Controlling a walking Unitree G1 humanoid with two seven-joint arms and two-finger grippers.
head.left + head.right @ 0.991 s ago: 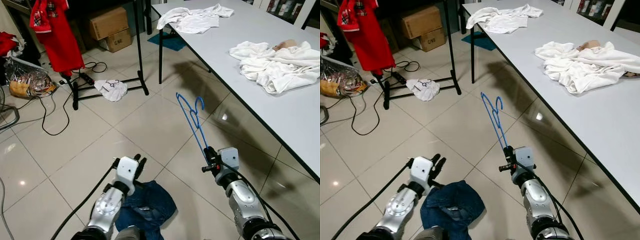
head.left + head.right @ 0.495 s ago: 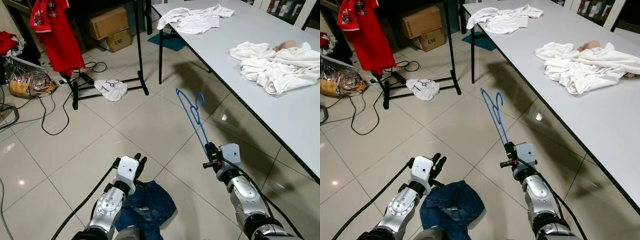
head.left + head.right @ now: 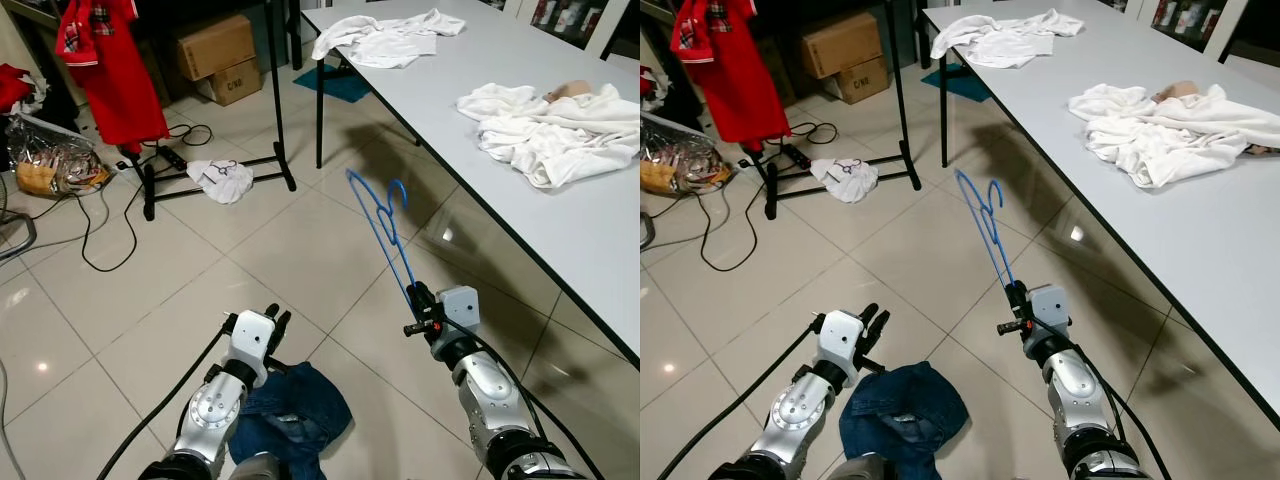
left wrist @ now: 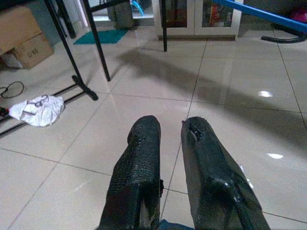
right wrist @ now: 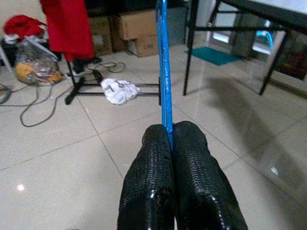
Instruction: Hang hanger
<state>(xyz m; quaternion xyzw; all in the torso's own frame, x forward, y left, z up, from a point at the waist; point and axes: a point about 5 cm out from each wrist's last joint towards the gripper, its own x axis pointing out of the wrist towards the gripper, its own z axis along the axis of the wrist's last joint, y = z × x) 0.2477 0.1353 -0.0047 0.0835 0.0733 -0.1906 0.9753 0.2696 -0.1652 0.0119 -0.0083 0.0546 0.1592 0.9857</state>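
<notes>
One blue hanger (image 3: 385, 228) is pinched at its lower end by the right hand (image 3: 418, 301), fingers closed on it. Its long axis rises from the hand, hook end up and tipped toward the black garment rack (image 3: 278, 100). The left hand (image 3: 268, 320) hovers slightly open above one blue garment (image 3: 292, 415). Two white clothing heaps lie on the worktop (image 3: 590, 230).

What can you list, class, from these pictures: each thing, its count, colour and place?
hanger: 1, blue, held by right tool
table: 1, grey, right
clothes: 2 piles, white, on table
rack: 1, black, far left
garment: 1, red, hanging at the rack
cloth: 1, white, floor by rack
boxes: 2, brown, behind rack
jeans: 1, blue, floor near left arm
left tool: slightly open, empty
right tool: shut on hanger
</notes>
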